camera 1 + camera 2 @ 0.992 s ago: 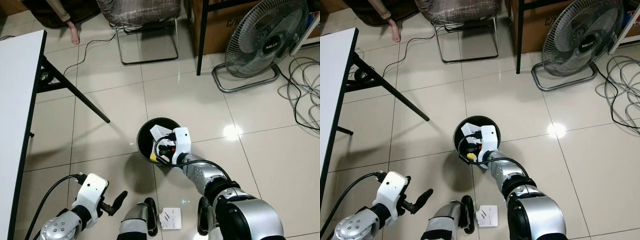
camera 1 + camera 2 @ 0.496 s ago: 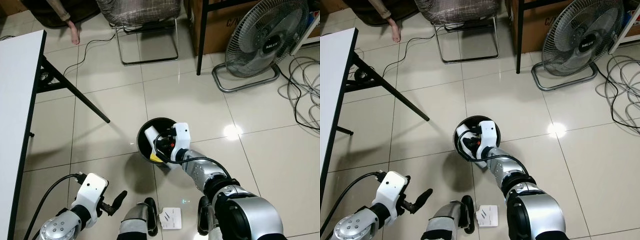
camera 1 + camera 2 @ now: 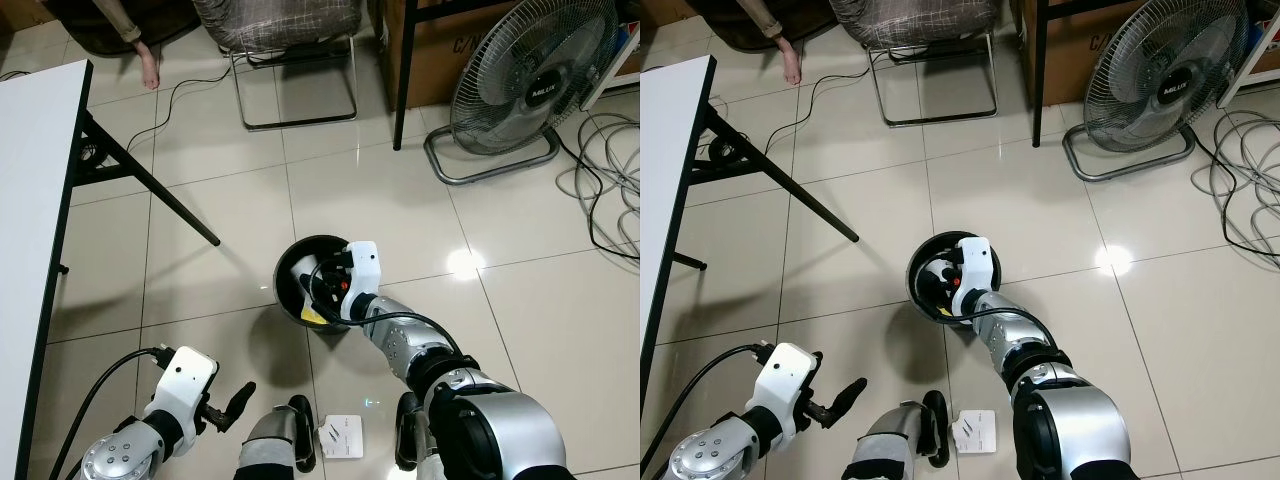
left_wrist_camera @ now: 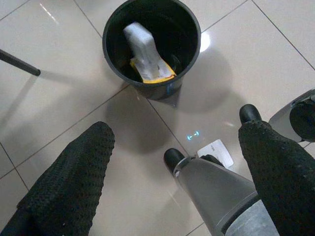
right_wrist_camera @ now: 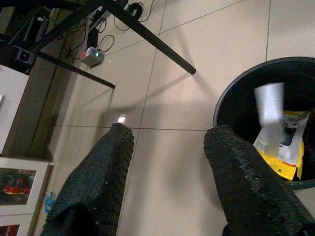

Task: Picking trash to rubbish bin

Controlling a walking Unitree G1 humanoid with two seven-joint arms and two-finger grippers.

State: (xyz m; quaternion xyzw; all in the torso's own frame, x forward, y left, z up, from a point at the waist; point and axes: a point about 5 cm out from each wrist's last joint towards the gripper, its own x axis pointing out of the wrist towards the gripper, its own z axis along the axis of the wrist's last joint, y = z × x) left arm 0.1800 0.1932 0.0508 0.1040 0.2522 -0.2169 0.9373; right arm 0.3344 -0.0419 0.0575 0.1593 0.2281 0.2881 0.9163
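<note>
A black round rubbish bin [image 3: 288,268] stands on the tiled floor just ahead of me. Inside it lie a white box [image 4: 140,45] and a yellow packet [image 4: 153,73]. My right gripper [image 5: 170,132] hovers over the bin's rim [image 5: 231,93], open, with nothing between its fingers. In the right wrist view the white box [image 5: 270,105] looks blurred inside the bin, above the yellow packet [image 5: 285,150]. My left gripper [image 4: 179,130] hangs low at my left side, open and empty. A white card [image 3: 342,437] lies on the floor between my feet.
A white table [image 3: 30,200] with black legs runs along the left. A metal-framed chair [image 3: 290,50] and a person's foot [image 3: 150,68] are at the back. A floor fan [image 3: 530,75] and loose cables [image 3: 610,180] sit on the right.
A second ago my right gripper held the white box over the bin; it has let go and the box now lies inside. The left arm has not moved.
</note>
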